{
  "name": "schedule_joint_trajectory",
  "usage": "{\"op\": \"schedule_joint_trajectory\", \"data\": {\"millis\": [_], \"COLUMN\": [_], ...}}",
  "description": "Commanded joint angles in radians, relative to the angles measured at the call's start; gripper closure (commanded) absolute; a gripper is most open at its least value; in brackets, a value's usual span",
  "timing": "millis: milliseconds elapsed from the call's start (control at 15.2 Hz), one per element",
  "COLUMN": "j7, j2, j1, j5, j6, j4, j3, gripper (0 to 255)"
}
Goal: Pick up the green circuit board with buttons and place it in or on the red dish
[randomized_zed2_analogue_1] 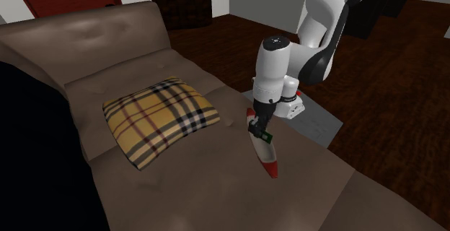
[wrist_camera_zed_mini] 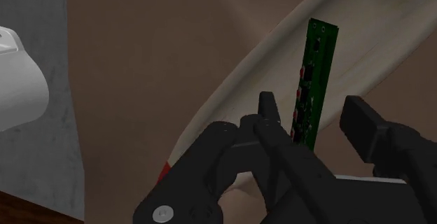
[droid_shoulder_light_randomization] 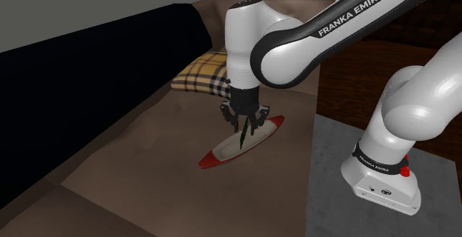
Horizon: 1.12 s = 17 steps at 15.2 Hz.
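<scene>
Gripper point(droid_shoulder_light_randomization: 244, 124) hangs directly over the red-rimmed dish point(droid_shoulder_light_randomization: 213, 157), which lies on the brown couch point(droid_shoulder_light_randomization: 141, 154); a plaid cushion point(randomized_zed2_analogue_1: 159, 118) lies beyond it. Jaws are spread. The green circuit board point(wrist_camera_zed_mini: 318, 68) stands on edge between them, close against one finger with a clear gap to the other. Contact with the dish cannot be confirmed. Risk: unsupported on edge, the board may topple across the rim, or snag the finger when the hand lifts.

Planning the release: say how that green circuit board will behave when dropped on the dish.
The thin green circuit board with buttons looks stiff and light. On edge above the shallow red-rimmed dish, it will probably tip flat; so thin, it may crack if forced.
</scene>
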Motion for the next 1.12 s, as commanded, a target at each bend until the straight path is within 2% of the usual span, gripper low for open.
{"op": "schedule_joint_trajectory", "data": {"millis": [0, 264, 528, 1056], "j7": [0.0, 0.0, -0.008, -0.008], "j2": [0.0, 0.0, -0.072, -0.072], "j1": [0.0, 0.0, 0.004, 0.004], "j5": [0.0, 0.0, -0.004, -0.004], "j6": [0.0, 0.0, -0.148, -0.148], "j4": [0.0, 0.0, 0.077, 0.077], "j3": [0.0, 0.0, -0.039, -0.04], "gripper": [0, 0, 0, 0]}}
